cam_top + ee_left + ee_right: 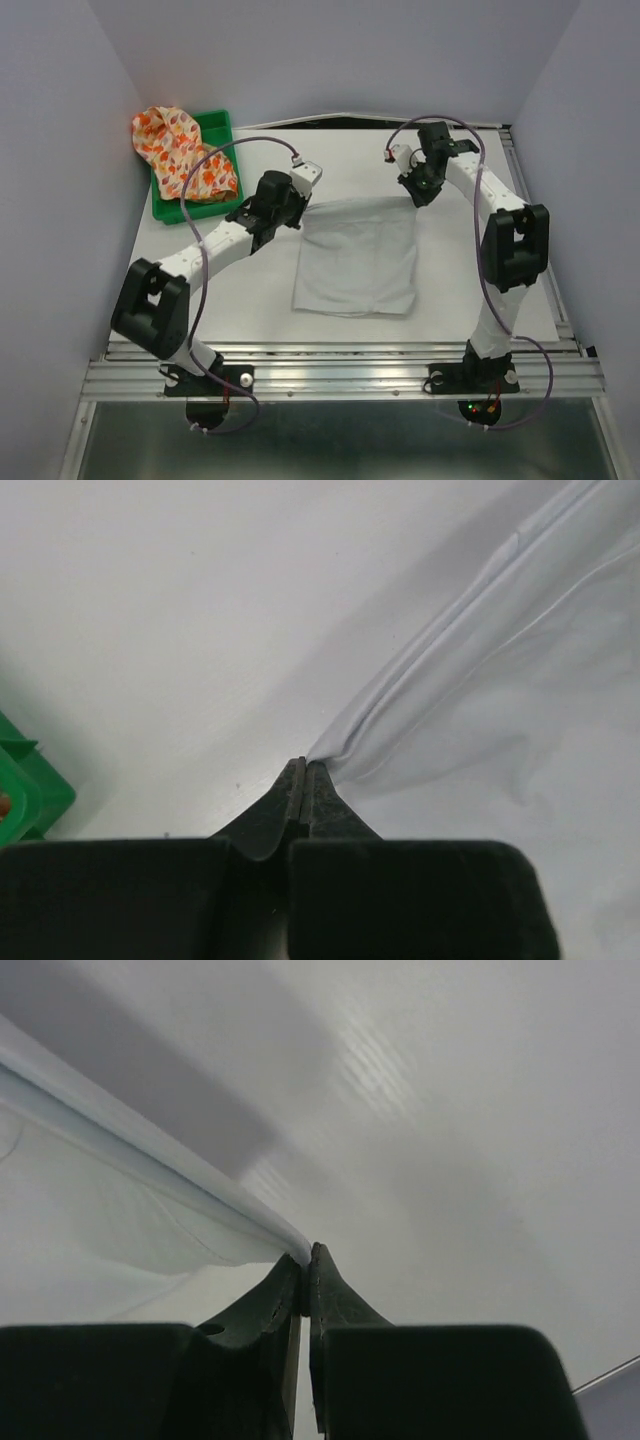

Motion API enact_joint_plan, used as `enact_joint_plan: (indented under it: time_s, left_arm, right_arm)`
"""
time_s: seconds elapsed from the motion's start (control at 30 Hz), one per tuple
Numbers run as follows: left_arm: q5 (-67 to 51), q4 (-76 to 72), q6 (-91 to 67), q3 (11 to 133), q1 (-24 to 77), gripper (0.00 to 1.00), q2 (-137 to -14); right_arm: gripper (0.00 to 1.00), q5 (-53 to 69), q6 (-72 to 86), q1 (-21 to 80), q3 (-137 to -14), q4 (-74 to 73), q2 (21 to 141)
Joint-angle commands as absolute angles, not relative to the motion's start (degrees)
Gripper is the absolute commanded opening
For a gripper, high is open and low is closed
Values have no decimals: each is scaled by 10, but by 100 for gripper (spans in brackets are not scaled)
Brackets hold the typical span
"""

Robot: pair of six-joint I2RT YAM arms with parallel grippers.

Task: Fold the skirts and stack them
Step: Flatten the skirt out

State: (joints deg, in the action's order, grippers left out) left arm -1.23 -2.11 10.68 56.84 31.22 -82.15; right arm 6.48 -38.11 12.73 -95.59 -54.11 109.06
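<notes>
rails (340, 372) front a white table (250, 295) with white skirt (355, 262), walls (60, 150) seemingly lilac

White skirt (355, 265) held up by its far edge, floral skirt (178, 150) crumpled (far-left)

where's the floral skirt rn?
Top view, far-left table corner: the floral skirt lies bunched in the green tray, spilling over its left rim, apart from the white skirt at centre.

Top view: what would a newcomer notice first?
The white skirt is held up by its far edge at centre, with the left gripper and right gripper each shut on one of its far corners. At the far left, the floral skirt sits bunched in the green tray, spilling over its rim.
</notes>
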Motion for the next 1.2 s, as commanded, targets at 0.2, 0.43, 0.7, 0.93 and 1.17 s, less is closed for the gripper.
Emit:
enact_joint_plan:
  time_s: [0.2,0.43,0.7,0.93,1.17]
  left_arm:
    - [-28,-6,91,846,243,60,-1068]
    - [-71,55,155,842,226,83,-970]
    - [-308,150,166,714,230,61,-876]
    - [-299,152,182,602,287,44,-863]
    - [-258,159,191,568,323,40,-913]
  right_arm:
    - [100,19,-308,96,-1264,-529,1307]
    - [99,95,-252,56,-1304,-619,1251]
    - [65,264,-288,56,-972,-651,1070]
    - [49,286,-276,103,-832,-648,1046]
    - [43,269,-246,135,-772,-610,1086]
